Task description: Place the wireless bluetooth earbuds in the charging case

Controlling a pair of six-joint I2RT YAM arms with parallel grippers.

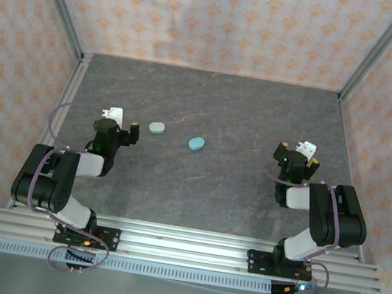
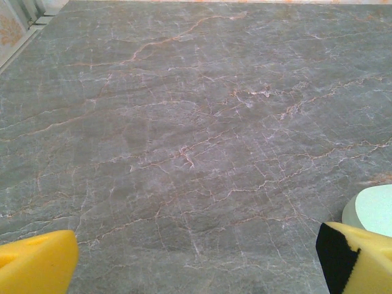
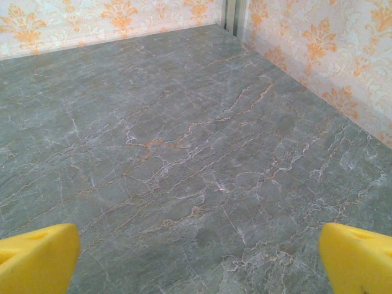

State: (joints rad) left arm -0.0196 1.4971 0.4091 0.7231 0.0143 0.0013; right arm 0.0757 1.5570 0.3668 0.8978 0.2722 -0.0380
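Two small oval charging cases lie on the grey marble table: a pale green case [image 1: 156, 127] and a teal case [image 1: 196, 143], both with lids down. The earbuds are out of view. My left gripper [image 1: 124, 123] hovers low just left of the pale green case, open, with nothing between its yellow fingertips [image 2: 37, 263]. In the left wrist view that pale case [image 2: 375, 210] peeks in beside the right fingertip, and the left gripper [image 2: 196, 263] spans bare table. My right gripper [image 1: 300, 151] stands open at the right side, far from both cases; the right gripper [image 3: 197, 260] holds nothing.
The marble table [image 1: 205, 186] is ringed by patterned walls, with aluminium posts at the corners. The right wall [image 3: 318, 67] runs close to my right gripper. An aluminium rail [image 1: 180, 245] carrying the arm bases lies along the near edge.
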